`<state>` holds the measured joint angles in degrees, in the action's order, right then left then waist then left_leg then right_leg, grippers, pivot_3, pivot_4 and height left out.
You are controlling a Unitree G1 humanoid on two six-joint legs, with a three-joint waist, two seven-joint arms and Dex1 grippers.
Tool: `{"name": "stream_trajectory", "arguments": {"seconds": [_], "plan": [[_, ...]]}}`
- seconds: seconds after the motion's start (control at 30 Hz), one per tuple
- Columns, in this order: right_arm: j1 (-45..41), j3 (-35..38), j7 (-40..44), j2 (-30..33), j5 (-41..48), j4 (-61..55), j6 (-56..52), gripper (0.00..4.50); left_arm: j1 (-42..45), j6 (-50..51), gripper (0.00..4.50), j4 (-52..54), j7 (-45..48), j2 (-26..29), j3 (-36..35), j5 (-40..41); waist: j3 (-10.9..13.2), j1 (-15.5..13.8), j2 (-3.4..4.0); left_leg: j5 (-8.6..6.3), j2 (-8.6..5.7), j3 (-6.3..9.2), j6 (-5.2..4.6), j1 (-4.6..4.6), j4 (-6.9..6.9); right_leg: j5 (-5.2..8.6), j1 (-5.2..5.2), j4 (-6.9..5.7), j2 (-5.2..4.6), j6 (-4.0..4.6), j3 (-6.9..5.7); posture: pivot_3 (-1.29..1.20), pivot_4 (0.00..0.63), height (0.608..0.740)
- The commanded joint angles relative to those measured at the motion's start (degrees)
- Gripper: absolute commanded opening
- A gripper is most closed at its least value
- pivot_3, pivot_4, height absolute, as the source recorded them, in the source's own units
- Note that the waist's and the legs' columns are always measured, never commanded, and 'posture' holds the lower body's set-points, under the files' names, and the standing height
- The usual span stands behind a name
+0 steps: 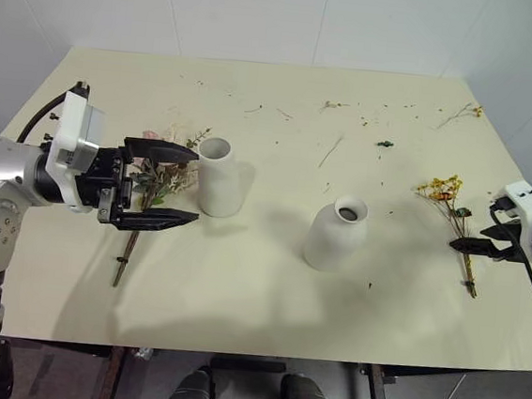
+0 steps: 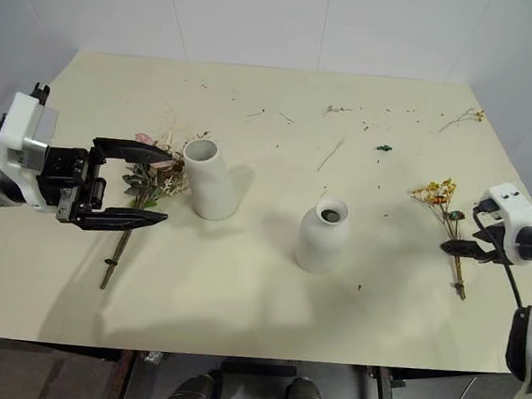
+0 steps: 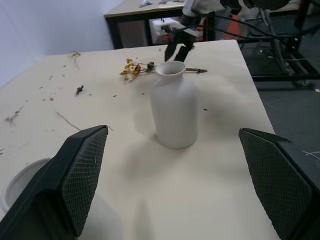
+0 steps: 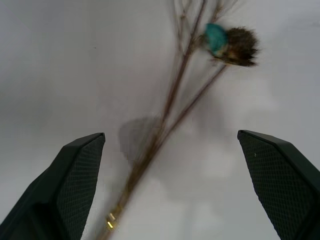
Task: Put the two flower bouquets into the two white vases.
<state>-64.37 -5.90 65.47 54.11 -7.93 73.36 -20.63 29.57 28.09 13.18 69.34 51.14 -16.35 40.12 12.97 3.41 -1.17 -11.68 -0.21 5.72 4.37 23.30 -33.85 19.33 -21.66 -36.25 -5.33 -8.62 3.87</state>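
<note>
From the head, the whole cream counter (image 1: 267, 285) is laid out: the pink rose bouquet (image 1: 159, 184) lies flat on the robot's left, its long brown stem running toward the near edge, just beside the tall straight vase (image 1: 219, 176), which stands upright. The bottle-shaped vase (image 1: 336, 233), wide in the body and narrow at the neck, stands near the middle, well apart from the small yellow bouquet (image 1: 452, 210) lying flat on the right. Both vases are matte white and hold no flowers. Loose twigs (image 1: 331, 151) and scraps dot the far half.

The left gripper (image 1: 158, 186) hangs over the rose bouquet with its black fingers spread wide, holding nothing. The right gripper (image 1: 477, 235) sits by the yellow bouquet's thin stems, fingers apart.

The right wrist view adds the close detail: bare thin stems (image 4: 165, 120) and a dark seed head with a teal speck between the textured finger pads (image 4: 75, 175), untouched.
</note>
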Motion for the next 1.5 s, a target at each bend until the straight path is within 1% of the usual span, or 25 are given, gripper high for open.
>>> {"name": "stream_trajectory", "arguments": {"seconds": [0.03,0.1,0.17,0.27,0.3,0.33,0.4,0.47,0.5,0.57,0.7,0.77,0.83,0.87,0.9,0.93,1.0,1.07,1.13,1.2,1.33,1.4,1.5], "plan": [[-1.2,-0.7,-0.4,-0.4,-1.7,0.9,-0.6,4.32,-1.5,0.6,4.5,3.3,-1.4,1.8,-4.0,2.0,0.0,0.0,0.0,0.0,0.0,0.0,0.0,0.0,0.01,0.0,0.0,0.01,0.0,0.0,0.0,0.0,0.15,0.74],[-1.2,-1.3,-1.3,-1.4,-2.8,1.4,-0.6,3.87,-2.3,1.1,4.5,4.1,-1.9,2.5,-5.1,2.5,0.0,-0.1,0.0,-0.01,0.0,0.0,0.01,0.0,0.0,0.0,0.0,0.02,0.01,0.0,0.0,0.0,0.15,0.74],[-1.6,-1.0,-1.6,-1.8,-3.1,1.7,-0.7,3.25,-2.9,1.4,4.5,4.6,-2.3,2.9,-5.8,2.8,0.0,-0.1,-0.02,-0.01,0.0,0.0,0.01,0.0,-0.01,0.0,0.02,0.02,0.0,0.0,0.0,0.0,0.15,0.74],[-2.1,-0.6,-1.9,-2.1,-3.4,1.9,-0.5,2.17,-3.6,1.5,4.5,5.0,-2.5,3.2,-6.4,3.1,0.0,0.0,-0.02,-0.01,0.0,0.0,0.01,-0.02,-0.08,-0.02,0.05,-0.02,0.01,-0.02,0.0,0.0,0.15,0.74],[-2.2,-0.6,-2.0,-2.2,-3.5,2.0,-0.4,1.9,-3.8,1.5,4.5,5.1,-2.6,3.3,-6.5,3.2,0.0,0.0,-0.02,-0.01,0.0,0.0,0.01,-0.01,-0.11,-0.02,0.05,-0.06,0.01,-0.03,0.0,0.0,0.15,0.74],[-2.3,-0.4,-2.1,-2.2,-3.4,2.0,-0.3,1.44,-3.9,1.5,4.5,5.1,-2.7,3.3,-6.6,3.2,0.0,0.0,-0.02,-0.01,-0.01,0.0,0.01,-0.02,-0.14,-0.02,0.05,-0.08,0.01,-0.03,0.0,0.0,0.15,0.74],[-2.6,-0.1,-2.0,-2.2,-3.2,2.0,-0.2,0.9,-3.8,1.2,4.5,4.8,-2.6,3.2,-6.5,3.0,0.0,0.0,-0.02,-0.01,-0.01,0.0,0.01,-0.01,-0.17,-0.02,0.05,-0.13,0.01,-0.03,0.0,0.0,0.15,0.74],[-2.8,0.6,-2.4,-1.9,-2.8,2.0,0.0,0.19,-3.6,0.9,4.5,4.3,-2.5,3.0,-6.2,2.7,0.0,0.0,-0.02,-0.01,-0.01,0.0,0.01,-0.02,-0.18,-0.02,0.05,-0.17,0.01,-0.03,0.0,0.0,0.15,0.74],[-3.0,1.1,-2.1,-1.6,-2.3,1.8,0.5,0.02,-3.3,0.7,4.5,3.9,-2.5,2.8,-5.9,2.6,0.0,0.0,-0.02,-0.01,-0.01,0.0,0.01,-0.02,-0.18,-0.02,0.05,-0.17,0.01,-0.03,0.0,0.0,0.15,0.74],[-3.7,2.3,-2.4,-1.2,-1.3,1.4,0.8,0.02,-2.7,0.1,4.5,2.9,-2.3,2.5,-5.2,2.2,0.0,0.0,-0.02,-0.01,-0.01,0.0,0.02,-0.02,-0.18,-0.02,0.05,-0.17,0.01,-0.03,0.0,0.0,0.15,0.74],[-5.1,8.8,-2.4,-1.1,4.5,-0.7,1.5,0.02,-1.0,-1.7,4.5,-0.1,-2.0,0.4,-2.6,1.4,0.0,0.0,-0.01,-0.01,-0.01,0.0,0.02,-0.02,-0.18,-0.02,0.05,-0.18,0.01,-0.03,0.0,0.0,0.15,0.74],[-6.3,12.7,-1.5,-2.1,8.7,-3.6,0.5,0.02,-0.3,-2.6,4.5,-2.0,-1.6,-0.6,-1.3,0.9,0.0,0.1,0.0,-0.01,0.0,0.0,0.02,-0.03,-0.18,-0.02,0.05,-0.18,0.02,-0.03,0.01,0.0,0.15,0.74],[-4.7,18.7,0.0,-4.0,15.9,-12.3,1.9,0.02,0.6,-3.7,4.5,-4.1,-1.1,-1.9,0.2,0.3,0.0,0.2,0.0,-0.01,0.01,0.0,0.02,-0.03,-0.17,-0.02,0.04,-0.19,0.04,-0.03,0.01,0.0,0.15,0.74],[-0.8,23.2,-0.4,-6.4,21.7,-23.5,1.8,0.02,1.3,-4.3,4.5,-5.6,-0.8,-2.7,1.0,-0.1,0.0,0.3,0.01,-0.01,0.02,0.0,0.02,-0.03,-0.16,-0.02,0.04,-0.19,0.06,-0.03,0.02,0.0,0.15,0.74],[2.4,26.5,-0.9,-8.1,25.9,-32.0,1.3,0.02,1.7,-4.8,4.5,-6.6,-0.5,-3.3,1.6,-0.4,0.0,0.2,0.01,-0.01,0.03,0.0,0.03,-0.03,-0.13,-0.02,0.03,-0.19,0.07,-0.04,0.03,0.0,0.15,0.74],[4.9,28.4,-1.9,-9.4,28.5,-38.2,0.3,0.02,2.1,-5.1,4.5,-7.4,-0.3,-3.6,1.9,-0.7,0.0,0.1,0.0,-0.03,0.09,0.03,0.08,-0.03,-0.16,-0.02,0.04,-0.21,0.14,-0.04,0.02,0.0,0.15,0.74],[13.1,30.2,-6.7,-12.2,33.5,-54.9,-8.6,0.02,3.7,-6.0,4.5,-9.9,0.4,-4.8,3.2,-1.3,0.0,-0.2,-0.01,-0.01,0.17,0.11,0.15,-0.01,-0.16,-0.01,0.03,-0.25,0.23,-0.05,0.0,0.0,0.15,0.74],[18.3,31.9,-11.5,-15.6,38.2,-67.5,-11.9,0.02,5.2,-6.9,4.5,-12.5,0.8,-5.7,4.1,-2.0,0.0,-1.0,-0.03,-0.02,0.19,0.24,0.16,0.05,-0.19,0.04,0.04,-0.37,0.26,-0.03,-0.07,0.0,0.15,0.74],[20.1,33.6,-15.7,-18.3,42.5,-74.5,-13.7,0.02,5.8,-7.5,4.5,-13.9,0.9,-6.3,4.4,-2.5,0.0,-1.3,-0.03,-0.04,0.14,0.25,0.12,0.11,-0.26,0.04,0.02,-0.48,0.21,-0.03,-0.08,0.0,0.15,0.74],[21.8,35.2,-20.1,-22.2,49.3,-82.4,-16.1,0.02,5.9,-7.8,4.5,-14.9,0.7,-6.8,4.4,-2.8,0.0,-1.4,-0.02,-0.05,0.02,0.18,0.1,0.12,-0.32,0.04,-0.06,-0.4,0.05,-0.03,-0.06,0.0,0.15,0.74],[24.6,35.2,-24.6,-26.1,55.4,-88.8,-16.3,0.02,6.5,-8.4,4.5,-16.8,1.3,-7.0,4.8,-3.4,-0.1,-1.6,-0.1,-0.03,0.05,0.19,0.09,0.01,-0.32,0.04,-0.03,-0.55,0.1,-0.03,-0.06,0.0,0.15,0.74],[26.1,34.5,-25.8,-26.8,57.9,-90.5,-17.0,0.02,6.8,-8.6,4.5,-17.4,1.3,-7.2,4.8,-3.7,-0.1,-1.6,-0.14,-0.03,0.07,0.21,0.08,-0.03,-0.32,0.04,0.03,-0.58,0.12,-0.01,-0.06,0.0,0.15,0.74],[29.0,32.6,-26.2,-27.1,58.7,-91.7,-16.4,0.02,6.9,-8.4,4.5,-17.2,1.3,-7.2,4.8,-3.8,-0.1,-1.6,-0.14,-0.01,0.02,0.2,0.05,-0.03,-0.33,0.03,0.03,-0.59,0.07,0.0,-0.06,0.0,0.15,0.74]]}}
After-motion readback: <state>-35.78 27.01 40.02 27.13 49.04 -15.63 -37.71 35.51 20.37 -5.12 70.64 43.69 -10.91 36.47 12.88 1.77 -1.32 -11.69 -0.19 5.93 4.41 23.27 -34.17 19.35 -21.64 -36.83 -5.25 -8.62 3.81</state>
